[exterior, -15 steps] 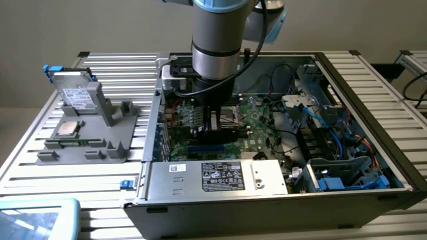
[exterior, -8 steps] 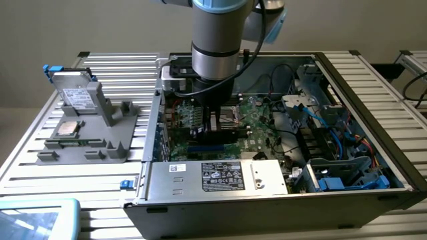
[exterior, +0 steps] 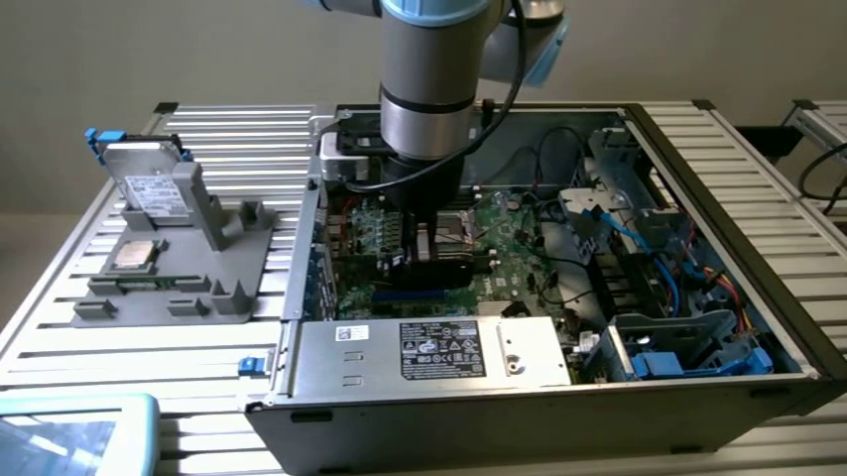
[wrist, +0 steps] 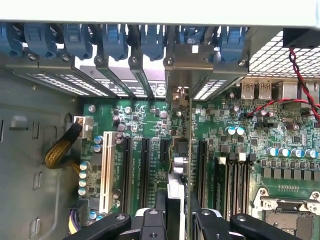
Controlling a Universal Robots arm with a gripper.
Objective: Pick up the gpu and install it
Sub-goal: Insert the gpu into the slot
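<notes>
Risk at grip: the gpu (wrist: 179,165) may tilt between the fingers (wrist: 150,220) if its edge meets the slot askew, jamming the contacts.
Risk at bracket: the end bracket (wrist: 192,62) may catch the rear case wall beside the blue latches (wrist: 150,40).
Gripper (wrist: 177,212): partly closed, clamped on the gpu's 2 faces.
Gpu position: edge-on over the motherboard (wrist: 225,120), just beside the black slots (wrist: 145,170); seating cannot be told.
Surroundings, exterior view: power supply (exterior: 437,349) at 6 o'clock of the gripper; parts tray (exterior: 173,297) at 9 o'clock, well apart.
</notes>
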